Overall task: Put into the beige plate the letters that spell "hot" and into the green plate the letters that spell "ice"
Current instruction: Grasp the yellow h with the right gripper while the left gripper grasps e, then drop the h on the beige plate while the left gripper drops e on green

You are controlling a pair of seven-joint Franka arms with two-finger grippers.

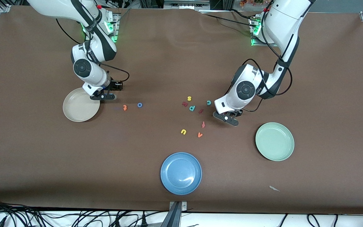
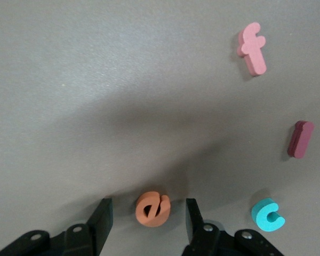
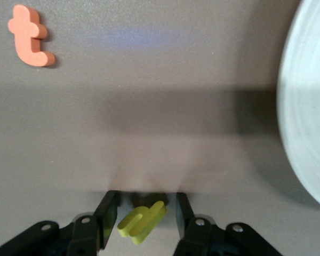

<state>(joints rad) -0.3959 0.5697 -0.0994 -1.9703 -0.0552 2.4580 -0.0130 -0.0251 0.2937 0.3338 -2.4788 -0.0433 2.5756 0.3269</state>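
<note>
We have both arms low on the table, each closing on a letter. Two plates wait empty: green plate (image 1: 274, 141) toward the left arm's end, beige plate (image 1: 81, 105) beside the right gripper (image 1: 103, 96). We should squeeze squarely, then lift straight before carrying across.

Left gripper (image 2: 148, 221): fingers spread either side of the orange e (image 2: 153, 209), gaps showing, not yet pinching. Right gripper (image 3: 145, 213): fingers half-spread around the tilted yellow h (image 3: 141, 220), seemingly about to touch.
</note>
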